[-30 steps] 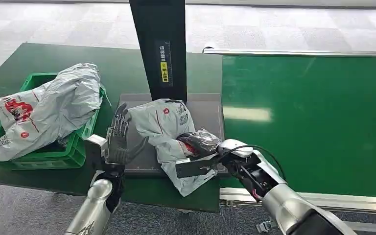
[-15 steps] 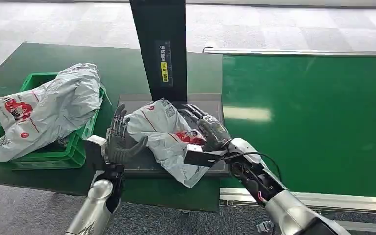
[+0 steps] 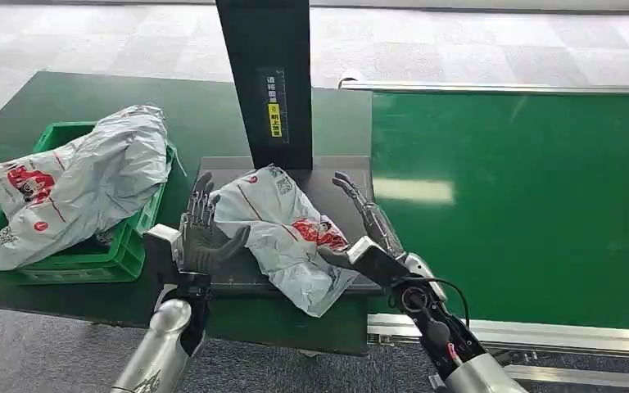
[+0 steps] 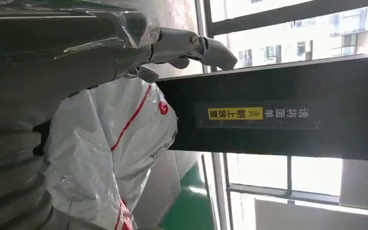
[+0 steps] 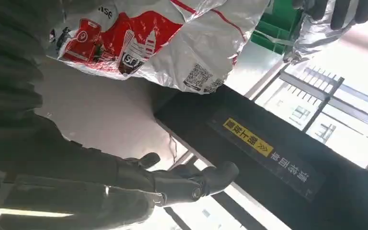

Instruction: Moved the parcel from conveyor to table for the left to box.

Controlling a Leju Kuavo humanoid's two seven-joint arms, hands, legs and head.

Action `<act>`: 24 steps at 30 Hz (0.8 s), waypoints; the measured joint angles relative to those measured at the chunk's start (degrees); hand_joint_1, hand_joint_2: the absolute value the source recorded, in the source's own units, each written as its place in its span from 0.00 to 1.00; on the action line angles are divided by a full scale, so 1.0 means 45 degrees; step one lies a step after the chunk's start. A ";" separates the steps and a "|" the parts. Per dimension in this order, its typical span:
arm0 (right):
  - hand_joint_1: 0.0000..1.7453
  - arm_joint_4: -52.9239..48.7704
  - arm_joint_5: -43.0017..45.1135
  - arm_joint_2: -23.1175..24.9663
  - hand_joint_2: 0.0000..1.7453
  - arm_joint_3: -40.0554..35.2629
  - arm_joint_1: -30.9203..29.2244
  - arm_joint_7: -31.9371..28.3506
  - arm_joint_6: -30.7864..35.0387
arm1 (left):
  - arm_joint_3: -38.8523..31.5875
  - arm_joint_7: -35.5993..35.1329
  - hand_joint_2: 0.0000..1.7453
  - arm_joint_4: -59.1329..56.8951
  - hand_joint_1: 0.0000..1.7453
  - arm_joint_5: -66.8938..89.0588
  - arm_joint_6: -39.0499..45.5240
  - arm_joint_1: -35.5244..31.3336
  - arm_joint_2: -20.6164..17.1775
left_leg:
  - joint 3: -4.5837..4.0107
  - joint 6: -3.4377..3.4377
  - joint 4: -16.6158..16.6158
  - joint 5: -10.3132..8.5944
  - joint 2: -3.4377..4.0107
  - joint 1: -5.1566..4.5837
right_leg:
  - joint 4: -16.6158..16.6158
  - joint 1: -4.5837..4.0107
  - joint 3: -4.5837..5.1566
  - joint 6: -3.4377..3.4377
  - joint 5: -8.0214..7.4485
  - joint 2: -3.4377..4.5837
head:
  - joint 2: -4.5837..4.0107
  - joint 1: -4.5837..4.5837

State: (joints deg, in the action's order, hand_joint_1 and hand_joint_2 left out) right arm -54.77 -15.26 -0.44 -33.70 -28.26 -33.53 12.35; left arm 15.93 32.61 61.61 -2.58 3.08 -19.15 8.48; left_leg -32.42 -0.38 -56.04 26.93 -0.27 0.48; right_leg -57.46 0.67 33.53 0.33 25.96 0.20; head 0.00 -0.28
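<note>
A grey plastic parcel [image 3: 282, 233] with red print lies on the dark grey plate [image 3: 346, 184] in front of the black post; one corner hangs over the plate's front edge. My right hand [image 3: 367, 237] is just to the right of the parcel, fingers spread, holding nothing. My left hand [image 3: 201, 229] stands upright at the parcel's left edge, fingers apart, thumb near the bag. The left wrist view shows the parcel [image 4: 110, 153] close against my left hand's fingers [image 4: 182, 43]. The right wrist view shows the parcel [image 5: 163, 43] beyond my outstretched fingers [image 5: 191, 184].
A green crate [image 3: 123, 246] on the left of the green table holds a large grey parcel [image 3: 78, 184] heaped over its rim. The black post [image 3: 269, 82] rises behind the plate. The green conveyor belt [image 3: 524, 196] runs to the right.
My right hand let go of the parcel and drew back to the right with its fingers spread. The parcel stayed on the plate. My left hand stayed in place.
</note>
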 measured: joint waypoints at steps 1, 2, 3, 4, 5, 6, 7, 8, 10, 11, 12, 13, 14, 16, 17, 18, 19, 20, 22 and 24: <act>0.00 -0.0024 0.0029 0.0010 1.00 0.0044 0.0030 -0.0010 0.0068 | 0.0000 0.0000 1.00 -0.0004 0.00 -0.0039 0.0000 0.0000 0.0000 | 0.0000 0.0000 0.0000 0.0000 0.0000 0.0000 | 0.0000 0.0000 0.0000 0.0000 0.0000 0.0000 | 0.0000 -0.0005; 0.00 -0.0034 0.0107 0.0039 1.00 0.0102 0.0075 -0.0019 0.0185 | 0.0000 0.0000 1.00 -0.0010 0.00 -0.0063 0.0000 0.0000 0.0000 | 0.0000 0.0000 0.0000 0.0000 0.0000 0.0000 | 0.0000 0.0000 0.0000 0.0000 0.0000 0.0000 | 0.0000 0.0000; 0.00 -0.0049 0.0200 0.0083 1.00 0.0180 0.0159 -0.0019 0.0287 | 0.0005 0.0000 1.00 -0.0010 0.00 -0.0068 0.0000 0.0000 0.0000 | 0.0000 0.0000 0.0000 0.0001 -0.0001 0.0000 | 0.0000 0.0000 0.0001 0.0000 0.0000 0.0000 | 0.0000 -0.0005; 0.00 -0.0082 0.0324 0.0131 1.00 0.0286 0.0271 -0.0024 0.0368 | 0.0015 0.0000 1.00 -0.0015 0.00 -0.0078 0.0000 0.0000 0.0000 | 0.0000 0.0000 0.0000 0.0001 -0.0002 0.0000 | 0.0000 0.0000 0.0001 0.0000 0.0001 0.0000 | 0.0000 -0.0005; 0.00 -0.0102 0.0438 0.0175 1.00 0.0374 0.0405 -0.0063 0.0418 | 0.0015 0.0000 1.00 -0.0029 0.00 -0.0082 -0.0005 0.0000 -0.0005 | -0.0001 0.0000 0.0000 0.0001 -0.0002 0.0000 | 0.0000 0.0000 0.0002 0.0000 0.0001 0.0000 | 0.0000 -0.0005; 0.00 -0.0136 0.0617 0.0209 1.00 0.0486 0.0567 -0.0131 0.0432 | 0.0019 0.0000 1.00 -0.0058 0.00 -0.0083 -0.0015 -0.0002 0.0000 | -0.0002 -0.0001 0.0000 0.0002 -0.0002 0.0000 | 0.0000 0.0000 0.0004 0.0000 0.0001 -0.0001 | 0.0000 -0.0005; 0.00 -0.0179 0.0800 0.0219 1.00 0.0611 0.0714 -0.0228 0.0423 | 0.0024 0.0000 1.00 -0.0092 0.00 -0.0092 -0.0024 -0.0001 0.0000 | -0.0003 -0.0001 0.0000 0.0002 -0.0002 0.0000 | 0.0000 0.0000 0.0004 0.0000 0.0001 -0.0001 | 0.0000 -0.0005; 0.00 -0.0243 0.0962 0.0219 1.00 0.0724 0.0840 -0.0331 0.0393 | 0.0024 0.0000 1.00 -0.0102 0.00 -0.0097 -0.0039 0.0002 -0.0005 | -0.0005 -0.0001 0.0001 0.0002 -0.0002 0.0000 | 0.0000 0.0000 0.0004 0.0000 0.0001 -0.0001 | -0.0005 -0.0005; 0.00 -0.0433 0.1293 0.0219 1.00 0.1011 0.1085 -0.0535 0.0345 | 0.0034 0.0000 1.00 -0.0112 0.00 -0.0097 -0.0107 0.0002 -0.0005 | -0.0006 -0.0001 0.0001 0.0002 -0.0001 0.0000 | 0.0000 0.0000 0.0004 0.0000 0.0001 -0.0001 | 0.0000 -0.0005; 0.00 -0.0583 0.1448 0.0228 1.00 0.1191 0.1221 -0.0641 0.0408 | 0.0078 0.0000 1.00 -0.0121 0.00 -0.0068 -0.0180 0.0005 -0.0014 | -0.0006 -0.0001 0.0001 0.0002 -0.0002 0.0000 | 0.0000 0.0000 0.0003 0.0000 0.0001 -0.0001 | 0.0000 -0.0005; 0.00 -0.0714 0.1579 0.0262 1.00 0.1380 0.1322 -0.0743 0.0569 | 0.0136 -0.0005 1.00 -0.0121 0.00 0.0005 -0.0268 0.0011 -0.0034 | -0.0007 -0.0001 0.0001 0.0002 -0.0003 0.0000 | 0.0000 0.0000 0.0004 0.0000 0.0001 -0.0001 | 0.0000 0.0000; 0.00 -0.0839 0.1723 0.0306 1.00 0.1577 0.1390 -0.0820 0.0809 | 0.0209 -0.0024 1.00 -0.0121 0.00 0.0141 -0.0374 0.0016 -0.0049 | -0.0007 -0.0001 0.0001 0.0002 -0.0002 0.0000 | 0.0000 0.0000 0.0003 0.0000 0.0001 -0.0001 | 0.0000 -0.0005; 0.00 -0.0948 0.1841 0.0335 1.00 0.1744 0.1433 -0.0870 0.1026 | 0.0272 -0.0054 1.00 -0.0121 0.00 0.0292 -0.0472 0.0018 -0.0068 | -0.0007 0.0000 0.0001 0.0001 -0.0002 0.0000 | 0.0000 0.0000 0.0004 0.0000 0.0001 -0.0001 | 0.0000 -0.0005; 0.00 -0.1264 0.2118 0.0384 1.00 0.2123 0.1572 -0.0967 0.1360 | 0.0511 -0.0160 1.00 -0.0116 0.00 0.0710 -0.0671 0.0050 -0.0131 | -0.0006 0.0000 0.0001 0.0001 -0.0005 0.0000 | 0.0000 0.0001 0.0001 0.0000 0.0001 -0.0001 | 0.0000 0.0000; 0.00 -0.1422 0.2195 0.0403 1.00 0.2335 0.1640 -0.0996 0.1433 | 0.0641 -0.0199 1.00 -0.0107 0.00 0.0869 -0.0695 0.0086 -0.0170 | -0.0007 0.0000 0.0001 0.0001 -0.0004 0.0000 | 0.0000 0.0001 0.0001 0.0000 0.0001 -0.0002 | 0.0000 -0.0005; 0.00 -0.1516 0.2220 0.0418 1.00 0.2458 0.1689 -0.0996 0.1452 | 0.0709 -0.0233 1.00 -0.0107 0.00 0.0904 -0.0704 0.0112 -0.0190 | -0.0007 0.0000 0.0001 0.0001 -0.0001 0.0000 | 0.0000 0.0001 0.0002 0.0000 0.0001 -0.0001 | 0.0000 -0.0005; 0.00 -0.1593 0.2254 0.0418 1.00 0.2545 0.1725 -0.0996 0.1477 | 0.0758 -0.0238 1.00 -0.0102 0.00 0.0957 -0.0719 0.0128 -0.0209 | -0.0007 0.0000 0.0001 0.0001 0.0002 0.0000 | 0.0000 0.0001 0.0003 0.0000 0.0001 0.0000 | 0.0000 -0.0004; 0.00 -0.1661 0.2254 0.0418 1.00 0.2608 0.1765 -0.0996 0.1481 | 0.0792 -0.0238 1.00 -0.0102 0.00 0.0976 -0.0729 0.0136 -0.0214 | -0.0007 0.0000 0.0001 0.0002 0.0001 0.0000 | 0.0000 0.0001 0.0003 0.0000 0.0001 0.0000 | 0.0000 -0.0005; 0.00 -0.1768 0.2254 0.0432 1.00 0.2720 0.1821 -0.1001 0.1481 | 0.0889 -0.0243 1.00 -0.0092 0.00 0.0981 -0.0733 0.0141 -0.0253 | -0.0007 0.0000 0.0001 0.0002 -0.0004 0.0000 | 0.0000 0.0000 0.0004 0.0000 0.0001 -0.0001 | 0.0000 -0.0010; 0.00 -0.1846 0.2254 0.0457 1.00 0.2817 0.1850 -0.0996 0.1481 | 0.0947 -0.0243 1.00 -0.0083 0.00 0.0986 -0.0729 0.0156 -0.0277 | -0.0007 0.0000 0.0001 0.0002 -0.0003 0.0000 | 0.0000 0.0000 0.0004 0.0000 0.0001 -0.0001 | 0.0000 -0.0005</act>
State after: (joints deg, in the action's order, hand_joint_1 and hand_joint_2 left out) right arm -63.08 -5.11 1.62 -21.03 -19.93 -38.01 19.02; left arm 20.20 31.52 61.24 1.86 -0.20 -18.45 7.23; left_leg -32.45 -0.38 -56.03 26.94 -0.28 0.48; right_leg -57.46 0.67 33.55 0.33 25.96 0.20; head 0.00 -0.31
